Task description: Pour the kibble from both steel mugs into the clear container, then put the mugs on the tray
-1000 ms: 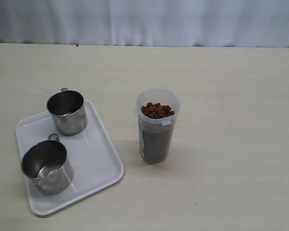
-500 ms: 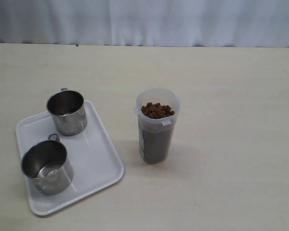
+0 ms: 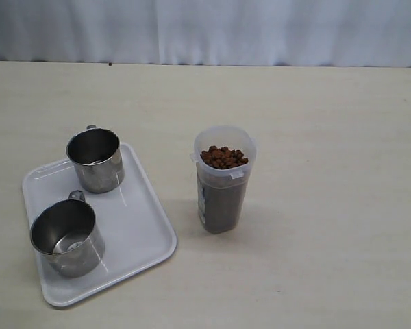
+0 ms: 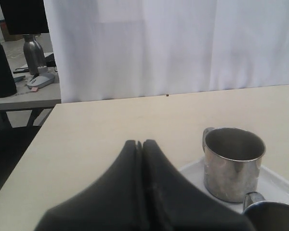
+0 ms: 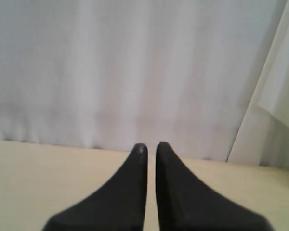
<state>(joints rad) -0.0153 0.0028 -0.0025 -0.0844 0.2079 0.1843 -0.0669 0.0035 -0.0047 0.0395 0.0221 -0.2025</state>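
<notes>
Nothing on the table is shifting since a second ago: left gripper (image 4: 138, 142) is idling and right gripper (image 5: 151, 145) is moving down, both closed and empty, far mug (image 3: 94, 159) and near mug (image 3: 67, 236) are sitting on the tray (image 3: 140, 226) at lower left, kibble (image 3: 223, 157) is filling the container (image 3: 222, 199) at centre, so the job is looking finished, calling for no further move.

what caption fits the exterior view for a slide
Empty far mug and near mug on the tray, kibble filling the clear container beside it.

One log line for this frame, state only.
phase: looks done | kibble: in clear container | far mug, near mug: empty, on tray | left gripper: shut, empty | right gripper: shut, empty
</notes>
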